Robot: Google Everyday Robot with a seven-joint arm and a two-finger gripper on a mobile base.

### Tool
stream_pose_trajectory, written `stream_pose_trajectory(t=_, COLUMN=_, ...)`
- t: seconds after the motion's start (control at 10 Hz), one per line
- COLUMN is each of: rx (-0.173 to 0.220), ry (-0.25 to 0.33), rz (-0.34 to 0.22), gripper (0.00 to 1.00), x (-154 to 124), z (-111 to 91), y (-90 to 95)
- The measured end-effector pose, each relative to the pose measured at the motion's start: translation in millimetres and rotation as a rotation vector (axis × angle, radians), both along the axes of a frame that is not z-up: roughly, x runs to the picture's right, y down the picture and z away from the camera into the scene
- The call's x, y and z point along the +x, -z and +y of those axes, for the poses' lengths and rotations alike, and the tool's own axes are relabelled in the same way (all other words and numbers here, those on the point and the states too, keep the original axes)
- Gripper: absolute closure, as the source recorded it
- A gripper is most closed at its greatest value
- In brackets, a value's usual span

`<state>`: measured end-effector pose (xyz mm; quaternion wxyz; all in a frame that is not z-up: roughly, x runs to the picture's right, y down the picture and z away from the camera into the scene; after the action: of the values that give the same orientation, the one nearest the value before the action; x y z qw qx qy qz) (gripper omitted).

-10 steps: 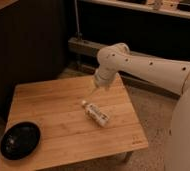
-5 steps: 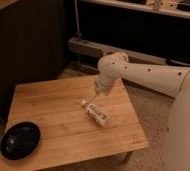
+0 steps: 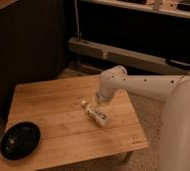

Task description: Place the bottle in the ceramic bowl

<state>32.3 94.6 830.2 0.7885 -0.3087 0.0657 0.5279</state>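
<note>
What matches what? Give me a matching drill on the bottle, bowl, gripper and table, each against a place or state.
1 bottle
2 ceramic bowl
3 gripper
4 table

A black, at the table's near corner
B light wood
C lying on its side, mid-table
D just above the bottle

Pairs: 1-C, 2-A, 3-D, 4-B

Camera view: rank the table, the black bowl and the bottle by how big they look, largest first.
1. wooden table
2. ceramic bowl, near the table's front left corner
3. bottle, lying on its side
The gripper hovers right over the bottle.
</note>
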Motion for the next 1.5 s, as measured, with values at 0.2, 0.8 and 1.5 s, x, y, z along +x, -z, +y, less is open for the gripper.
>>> stream_pose_trajectory(t=0.2, rx=-0.019, ry=0.013, rz=-0.012, gripper=0.35, x=-3, z=14, y=-5.1)
stream_pose_trajectory(t=0.8, rx=-0.068, ry=0.059, rz=-0.026, gripper=0.38, x=-18, z=54, y=-20.9)
stream_pose_trajectory(t=1.5, rx=-0.116, ry=0.07, rz=-0.15, gripper=0.96, x=-94, z=37, y=-6.2)
